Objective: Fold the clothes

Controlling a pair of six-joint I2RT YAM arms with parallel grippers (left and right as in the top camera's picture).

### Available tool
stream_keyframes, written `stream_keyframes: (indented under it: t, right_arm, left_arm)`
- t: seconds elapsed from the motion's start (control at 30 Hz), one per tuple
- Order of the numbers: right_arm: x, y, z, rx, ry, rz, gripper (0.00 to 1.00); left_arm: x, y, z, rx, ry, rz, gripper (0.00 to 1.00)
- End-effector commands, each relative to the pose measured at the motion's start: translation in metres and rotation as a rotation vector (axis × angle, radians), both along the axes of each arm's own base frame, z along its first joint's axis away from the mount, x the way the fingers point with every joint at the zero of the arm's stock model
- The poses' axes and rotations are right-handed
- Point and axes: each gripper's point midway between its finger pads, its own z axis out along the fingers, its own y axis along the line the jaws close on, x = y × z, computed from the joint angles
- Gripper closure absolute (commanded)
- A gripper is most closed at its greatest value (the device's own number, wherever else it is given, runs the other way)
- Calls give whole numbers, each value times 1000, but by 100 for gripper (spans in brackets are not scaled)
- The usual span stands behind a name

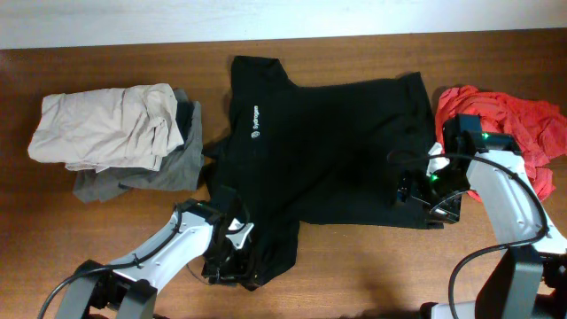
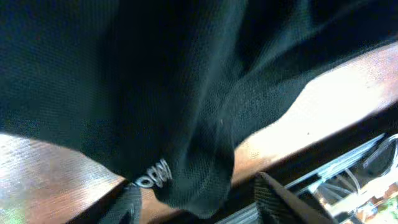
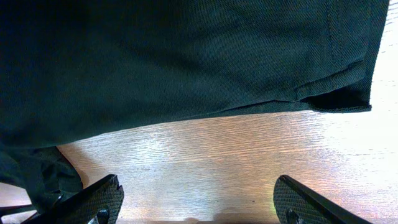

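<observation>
A black T-shirt with a small white chest logo lies spread on the wooden table. My left gripper is at the shirt's lower left corner. In the left wrist view its fingers are open, with a bunched fold of black cloth bearing white lettering between them. My right gripper is at the shirt's lower right edge. In the right wrist view its fingers are wide open over bare wood, with the shirt's hem just ahead of the tips.
A crumpled beige garment lies on a grey one at the left. A red garment is heaped at the right, behind my right arm. The table's front edge is close to my left gripper.
</observation>
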Motion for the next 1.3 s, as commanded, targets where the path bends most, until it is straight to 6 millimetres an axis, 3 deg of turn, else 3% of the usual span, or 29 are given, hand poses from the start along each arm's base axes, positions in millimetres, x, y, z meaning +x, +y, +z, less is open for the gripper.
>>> stream_keyframes:
  t: [0.0, 0.23, 0.27, 0.37, 0.53, 0.77, 0.97, 1.27]
  right_arm:
    - [0, 1, 3, -5, -17, -1, 18]
    - [0, 1, 3, -5, -17, -1, 18]
    - [0, 1, 3, -5, -18, -1, 18]
    - [0, 1, 3, -5, -18, -1, 18]
    - [1, 0, 3, -6, -24, -1, 18]
    - [5, 0, 3, -8, -39, -1, 18]
    - [7, 0, 3, -10, -46, -1, 18]
    - [8, -1, 3, -10, -53, -1, 18]
  left_arm:
    - [0, 3, -4, 22, -16, -4, 56]
    - [1, 3, -4, 22, -17, -4, 98]
    - [0, 3, -3, 20, -12, -3, 99]
    - [-1, 4, 2, 29, 6, -3, 99]
    - [11, -2, 31, 35, 17, -4, 99]
    - [56, -12, 66, 37, -125, -18, 99]
    - [87, 8, 66, 179, -273, -33, 100]
    - [137, 6, 67, 202, -484, -3, 99]
